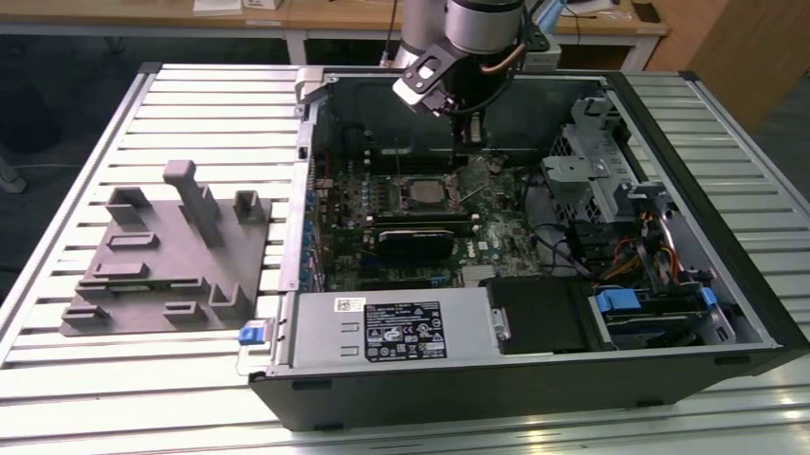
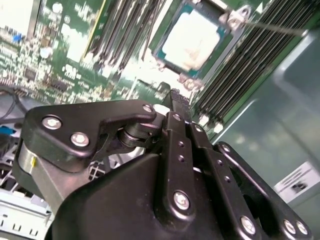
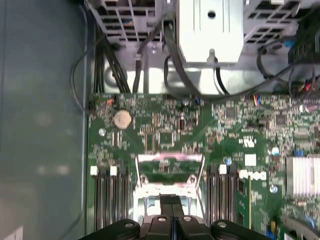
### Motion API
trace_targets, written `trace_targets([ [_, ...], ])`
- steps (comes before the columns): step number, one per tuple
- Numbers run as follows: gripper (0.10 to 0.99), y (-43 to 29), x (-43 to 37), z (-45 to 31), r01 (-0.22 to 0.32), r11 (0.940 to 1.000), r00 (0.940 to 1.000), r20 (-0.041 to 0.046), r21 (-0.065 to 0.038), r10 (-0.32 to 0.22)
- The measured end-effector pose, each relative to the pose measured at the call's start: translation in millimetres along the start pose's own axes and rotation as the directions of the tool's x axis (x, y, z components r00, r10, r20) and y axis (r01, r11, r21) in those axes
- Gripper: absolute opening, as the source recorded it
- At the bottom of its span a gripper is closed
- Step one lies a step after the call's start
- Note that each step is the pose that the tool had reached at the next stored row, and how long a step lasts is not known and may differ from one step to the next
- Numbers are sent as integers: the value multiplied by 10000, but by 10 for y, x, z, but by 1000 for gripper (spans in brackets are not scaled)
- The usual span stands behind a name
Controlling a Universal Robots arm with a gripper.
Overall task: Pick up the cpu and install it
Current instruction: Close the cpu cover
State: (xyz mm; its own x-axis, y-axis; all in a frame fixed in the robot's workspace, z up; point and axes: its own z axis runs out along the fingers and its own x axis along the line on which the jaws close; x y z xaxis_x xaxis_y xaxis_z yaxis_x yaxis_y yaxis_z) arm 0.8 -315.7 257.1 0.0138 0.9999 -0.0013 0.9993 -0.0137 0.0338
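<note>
1. One arm's gripper (image 1: 471, 139) is hanging inside the open computer case (image 1: 506, 393) in the exterior view. It is hovering above the motherboard (image 1: 500, 232), toward the case's far wall.
2. One slatted metal table (image 1: 190, 104) is carrying the case in that view. A grey plastic fixture (image 1: 165, 261) is standing on the table at the exterior view's left of the case, well apart from the gripper. A labelled power supply (image 1: 393, 327) is sitting along the case's near edge.
3. One cpu (image 2: 192, 42) is showing in the second wrist view. It is lying flat, silver top up, in its metal-framed socket (image 2: 231, 19) on the green board, with memory slots (image 2: 260, 55) running beside it.
4. Two fingers (image 2: 175, 130) are pressing together in the second wrist view, gripping nothing. The cpu is lying beyond their tips, apart from them and untouched.
5. One coin cell battery (image 3: 122, 119), several black cables (image 3: 107, 65) and a finned heat sink (image 3: 302, 175) are showing in the first wrist view. That view is looking along the clenched fingers, and the socket's shiny frame is sitting just past their tips. Whether the chip's top is showing there cannot be told.
</note>
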Motion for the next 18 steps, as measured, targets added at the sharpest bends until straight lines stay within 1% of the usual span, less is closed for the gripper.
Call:
trace_targets([
  [8, 106, 251, 4, 8, 2, 10000, 10000, 0, 1, -2],
  [16, 106, 544, 8, 18, 2, 10000, 10000, 1, 0, -2],
  [18, 106, 579, 9, 23, 3, 10000, 10000, -2, 0, -3],
])
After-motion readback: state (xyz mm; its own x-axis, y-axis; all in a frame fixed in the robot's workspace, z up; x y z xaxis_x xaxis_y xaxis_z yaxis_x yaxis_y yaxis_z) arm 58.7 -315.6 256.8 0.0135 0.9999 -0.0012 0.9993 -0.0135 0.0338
